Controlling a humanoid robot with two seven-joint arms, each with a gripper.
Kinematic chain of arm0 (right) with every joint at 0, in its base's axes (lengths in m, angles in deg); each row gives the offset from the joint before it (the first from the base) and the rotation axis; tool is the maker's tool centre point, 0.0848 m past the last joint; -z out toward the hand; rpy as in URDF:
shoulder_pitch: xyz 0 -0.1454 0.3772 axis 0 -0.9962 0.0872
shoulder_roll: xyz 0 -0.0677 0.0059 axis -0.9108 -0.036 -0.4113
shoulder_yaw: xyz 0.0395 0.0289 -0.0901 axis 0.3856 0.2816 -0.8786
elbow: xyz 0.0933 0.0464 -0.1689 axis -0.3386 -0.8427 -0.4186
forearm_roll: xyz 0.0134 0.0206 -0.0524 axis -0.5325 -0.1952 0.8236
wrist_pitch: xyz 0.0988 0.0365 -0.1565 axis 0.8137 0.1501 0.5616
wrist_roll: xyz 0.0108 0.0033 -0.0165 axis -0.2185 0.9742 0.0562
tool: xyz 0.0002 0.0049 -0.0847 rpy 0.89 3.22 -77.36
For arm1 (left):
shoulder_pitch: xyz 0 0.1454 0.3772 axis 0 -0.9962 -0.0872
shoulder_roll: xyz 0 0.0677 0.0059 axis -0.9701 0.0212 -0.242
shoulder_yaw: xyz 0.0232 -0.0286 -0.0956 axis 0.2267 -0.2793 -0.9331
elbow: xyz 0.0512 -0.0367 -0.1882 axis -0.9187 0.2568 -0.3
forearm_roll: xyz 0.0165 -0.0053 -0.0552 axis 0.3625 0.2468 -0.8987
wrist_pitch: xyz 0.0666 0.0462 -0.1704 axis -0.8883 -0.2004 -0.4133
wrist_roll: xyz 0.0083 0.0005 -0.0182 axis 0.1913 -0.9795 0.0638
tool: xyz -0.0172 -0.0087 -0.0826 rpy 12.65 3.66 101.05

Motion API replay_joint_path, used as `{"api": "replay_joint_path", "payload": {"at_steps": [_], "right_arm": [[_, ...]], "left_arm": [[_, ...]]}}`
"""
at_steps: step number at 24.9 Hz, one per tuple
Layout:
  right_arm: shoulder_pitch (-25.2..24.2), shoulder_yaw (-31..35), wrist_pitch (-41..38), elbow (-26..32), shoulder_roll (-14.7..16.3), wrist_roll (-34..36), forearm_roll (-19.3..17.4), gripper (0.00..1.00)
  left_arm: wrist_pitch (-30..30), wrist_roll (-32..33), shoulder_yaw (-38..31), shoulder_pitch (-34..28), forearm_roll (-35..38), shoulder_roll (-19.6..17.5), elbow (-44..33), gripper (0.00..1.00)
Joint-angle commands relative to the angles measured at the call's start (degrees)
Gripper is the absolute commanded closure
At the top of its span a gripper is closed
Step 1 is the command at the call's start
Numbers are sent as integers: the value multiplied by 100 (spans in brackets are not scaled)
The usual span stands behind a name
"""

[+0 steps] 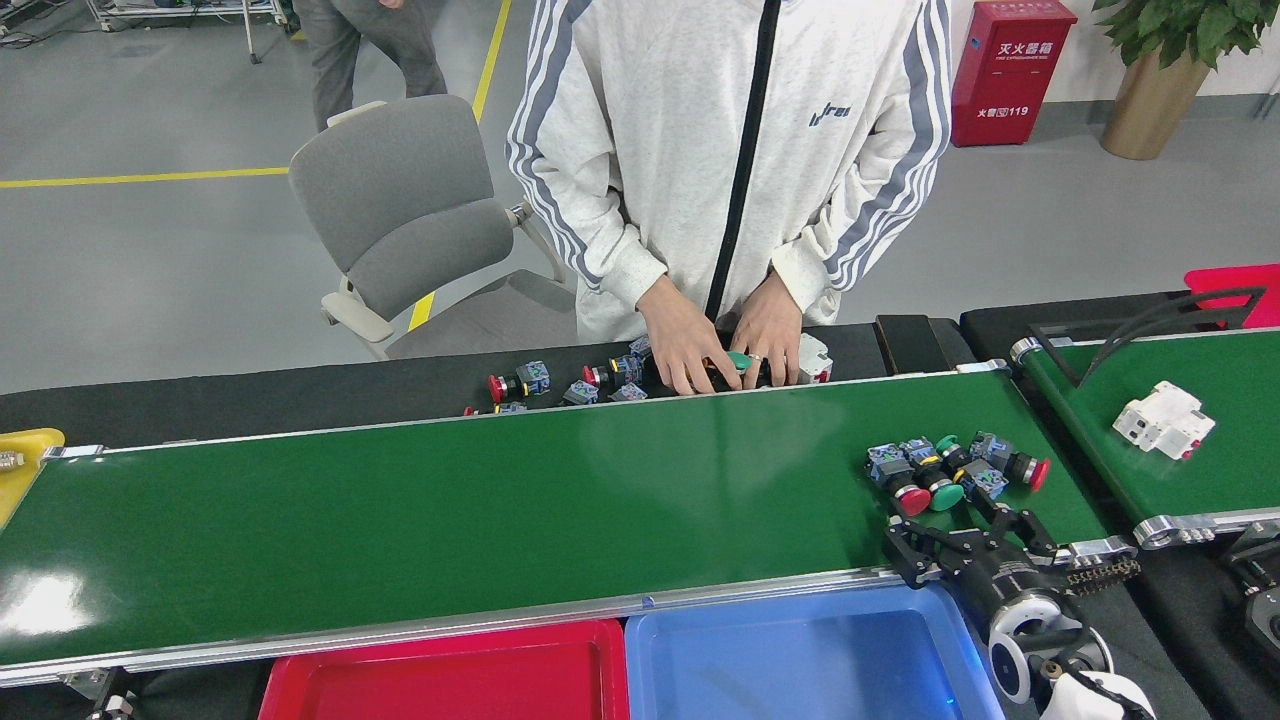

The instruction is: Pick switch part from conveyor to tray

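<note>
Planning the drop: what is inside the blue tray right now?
The blue tray shows only bare blue floor, no parts. Its right corner is covered by the right gripper, and its near part is cut off by the picture's edge.

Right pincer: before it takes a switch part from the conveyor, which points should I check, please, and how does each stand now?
1. Right pincer open: ok.
2. Switch parts on conveyor, just beyond the pincer: ok.
3. One part standing alone to take: not ok, they lie clustered.
4. Blue tray has free room: ok.
5. Person's hands off the belt: ok, they stay behind the far rail.
6. Left pincer: not in view, cannot tell.
</note>
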Motion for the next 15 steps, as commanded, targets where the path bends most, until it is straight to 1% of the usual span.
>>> {"api": "replay_joint_path", "payload": {"at_steps": [1, 5, 6, 8, 9, 10, 11, 12, 13, 15], "right_arm": [[251, -26, 10, -82, -70, 13, -15, 1], [497, -158, 19, -372, -114, 21, -6, 1], [559, -219, 19, -434, -105, 39, -6, 5], [620, -360, 2, -460, -35, 83, 21, 28], [620, -456, -25, -451, 62, 118, 21, 36], [620, -518, -51, -443, 132, 144, 12, 47], [611, -632, -69, -443, 238, 197, 3, 60], [611, -747, -69, -451, 326, 241, -6, 68], [603, -834, -69, -451, 370, 311, -23, 73], [559, -896, -86, -451, 387, 461, -32, 75]], "left_arm": [[-1, -36, -22, 116, 20, -98, 44, 0], [-10, -36, 49, 125, 20, -98, 88, 0], [-10, -36, 101, 169, 29, -98, 106, 0], [-1, -36, 119, 186, 29, -107, 114, 0], [-10, -36, 128, 151, 29, -98, 88, 0], [-10, -36, 137, 143, 37, -98, 70, 0], [-10, -36, 163, 134, 73, -98, 62, 0], [-10, -36, 189, 134, 90, -98, 62, 0], [-1, -36, 198, 134, 99, -98, 62, 0], [-1, -36, 198, 134, 99, -98, 53, 0]]}}
